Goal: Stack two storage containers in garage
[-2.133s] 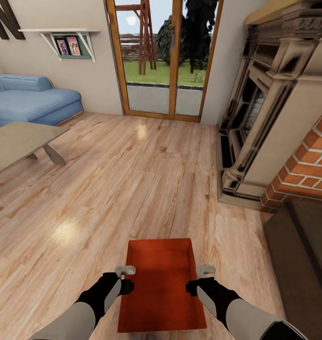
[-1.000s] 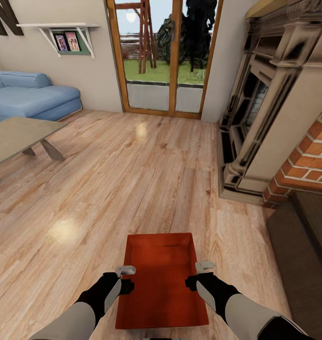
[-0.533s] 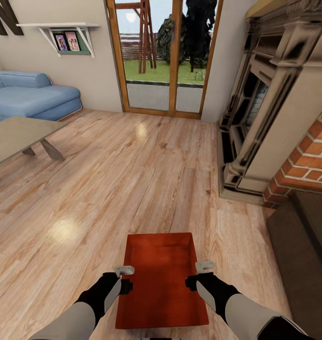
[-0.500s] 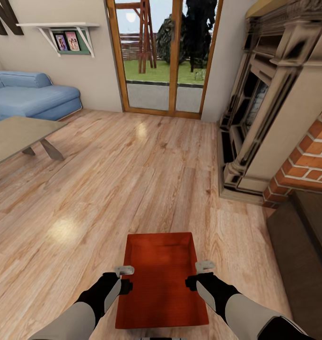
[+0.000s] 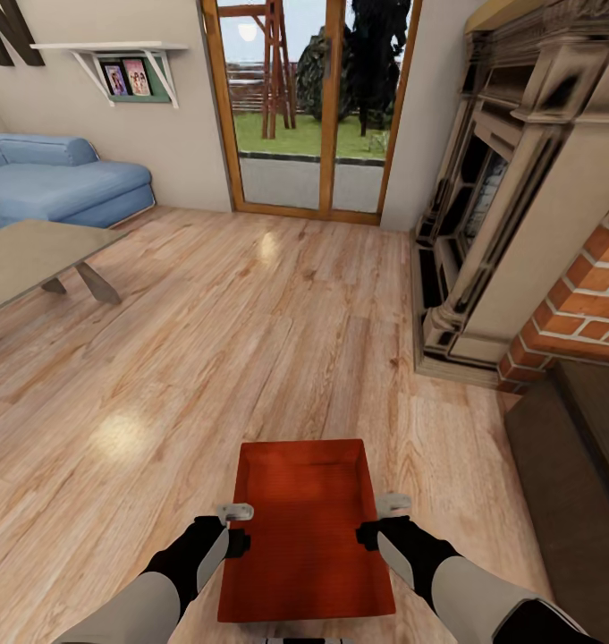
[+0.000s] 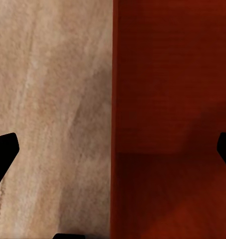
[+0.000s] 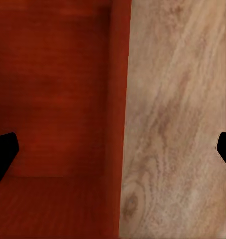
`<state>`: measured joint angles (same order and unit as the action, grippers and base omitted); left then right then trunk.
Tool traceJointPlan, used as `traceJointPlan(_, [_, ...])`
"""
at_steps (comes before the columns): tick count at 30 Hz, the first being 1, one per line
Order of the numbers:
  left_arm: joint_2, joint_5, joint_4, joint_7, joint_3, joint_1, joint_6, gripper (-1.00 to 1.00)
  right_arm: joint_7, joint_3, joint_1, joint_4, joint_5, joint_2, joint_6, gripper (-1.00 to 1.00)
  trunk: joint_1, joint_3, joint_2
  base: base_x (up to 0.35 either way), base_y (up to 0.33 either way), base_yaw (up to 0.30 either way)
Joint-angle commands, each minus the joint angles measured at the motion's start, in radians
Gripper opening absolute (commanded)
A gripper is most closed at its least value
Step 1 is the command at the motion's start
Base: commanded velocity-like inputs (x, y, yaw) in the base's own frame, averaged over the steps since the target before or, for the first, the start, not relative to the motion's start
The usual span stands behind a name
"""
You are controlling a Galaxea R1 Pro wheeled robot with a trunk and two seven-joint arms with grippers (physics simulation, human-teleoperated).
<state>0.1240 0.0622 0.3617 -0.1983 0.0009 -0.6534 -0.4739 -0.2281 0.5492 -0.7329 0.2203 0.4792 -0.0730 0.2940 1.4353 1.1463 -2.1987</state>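
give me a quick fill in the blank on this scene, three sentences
1. The bin between the two arms is coloured ____.
2. The sofa by the far wall is coloured ____.
3. In each wrist view the open pincer's fingers sit either side of one bin ____, one finger over the bin and one over the wood floor.

Missing words: orange-red; blue; wall

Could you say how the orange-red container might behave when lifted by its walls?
The container looks rigid: its walls run straight. It is probably light, being open and empty. Its smooth walls might slip when pinched.
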Motion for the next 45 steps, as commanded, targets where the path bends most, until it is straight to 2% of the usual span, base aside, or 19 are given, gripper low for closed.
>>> traceJointPlan(1, [0.000,0.007,0.002,-0.006,0.000,0.000,-0.005,1.00,-0.007,0.009,0.000,0.002,0.009,0.003,0.005,1.00,0.000,0.001,0.000,0.000,0.000,0.000])
traceJointPlan(8, [0.000,0.007,0.002,-0.005,0.000,0.000,-0.005,1.00,-0.007,0.008,0.000,0.002,0.010,0.020,0.005,1.00,0.000,0.001,0.000,0.000,0.000,0.000])
traceJointPlan(26, [0.000,0.007,0.002,-0.006,-0.002,0.000,-0.005,1.00,-0.007,0.008,0.000,0.002,0.010,0.019,0.005,1.00,0.069,0.057,-0.126,0.000,0.000,0.000])
traceJointPlan(32, [0.000,0.007,0.002,-0.006,-0.002,0.000,-0.005,1.00,-0.007,0.008,0.000,0.002,0.010,0.019,0.005,1.00,0.069,0.057,-0.126,0.000,0.000,0.000])
traceJointPlan(45, [0.000,0.007,0.002,-0.006,-0.002,0.000,-0.005,1.00,-0.007,0.008,0.000,0.002,0.010,0.019,0.005,1.00,0.119,0.098,-0.217,0.000,0.000,0.000])
